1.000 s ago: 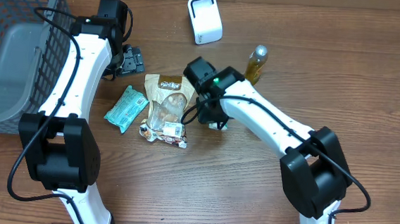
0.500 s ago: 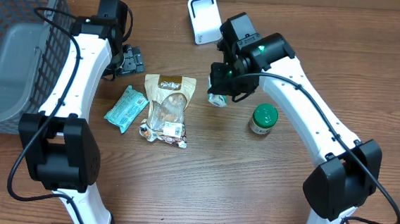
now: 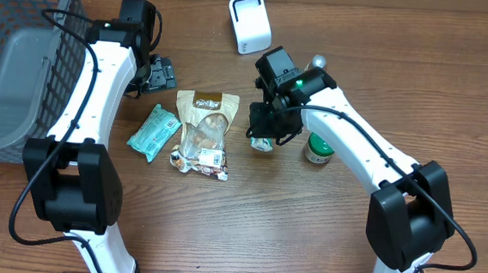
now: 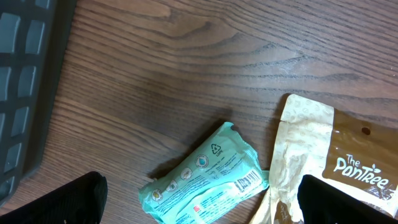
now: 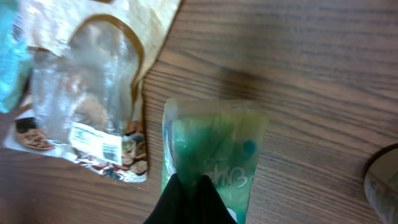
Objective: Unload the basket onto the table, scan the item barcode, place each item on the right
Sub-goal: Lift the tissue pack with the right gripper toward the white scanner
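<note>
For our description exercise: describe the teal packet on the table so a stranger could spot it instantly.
Start at the wire basket on the left and look right. Just before the brown pouch, the teal packet lies flat. It is the only solid teal wrapper, and it is smaller than the pouch.

Two arms, both stretched forward.
Left gripper [image 3: 160,72] hangs with jaws spread wide, apparently pointing down; the right arm angles inward, its gripper [image 3: 264,138] pinched tight on a pouch [image 5: 211,143].
</note>
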Motion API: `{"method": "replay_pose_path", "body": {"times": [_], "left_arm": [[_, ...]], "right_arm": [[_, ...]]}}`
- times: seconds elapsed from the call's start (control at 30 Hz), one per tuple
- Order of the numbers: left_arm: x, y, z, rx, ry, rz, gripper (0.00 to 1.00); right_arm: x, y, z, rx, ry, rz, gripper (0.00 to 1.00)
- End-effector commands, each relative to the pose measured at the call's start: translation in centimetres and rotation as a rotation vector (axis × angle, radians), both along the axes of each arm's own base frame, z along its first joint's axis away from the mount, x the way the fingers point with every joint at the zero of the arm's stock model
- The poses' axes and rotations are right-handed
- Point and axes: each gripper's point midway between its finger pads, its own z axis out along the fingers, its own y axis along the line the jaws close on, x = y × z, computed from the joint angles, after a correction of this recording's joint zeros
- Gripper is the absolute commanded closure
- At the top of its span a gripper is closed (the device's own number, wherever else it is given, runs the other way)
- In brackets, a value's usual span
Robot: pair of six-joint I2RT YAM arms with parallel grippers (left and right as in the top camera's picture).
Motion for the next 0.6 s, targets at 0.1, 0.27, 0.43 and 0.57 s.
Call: {"method": "replay_pose_path", "body": {"times": [0.1,0.27,0.43,0.57], "left_arm": [[0.4,0.2,0.3,0.016,-0.007,-0.013,0.0],[0.4,0.2,0.3,0.016,-0.007,-0.013,0.0],[0.4,0.2,0.3,0.016,-0.007,-0.013,0.0],[0.4,0.2,0.3,0.016,-0.007,-0.013,0.0]], "right_arm": [[-0.9,-0.5,-1.7,-0.008,0.015,0.001,0.96],[-0.8,-0.4,-2.0,-0.003,0.009,0.001,0.96],[-0.4,-0.2,-1.6,0.004,-0.006,0.001,0.96],[1.6,0.9,1.9,0.067,-0.061,-0.001,0.96]]}}
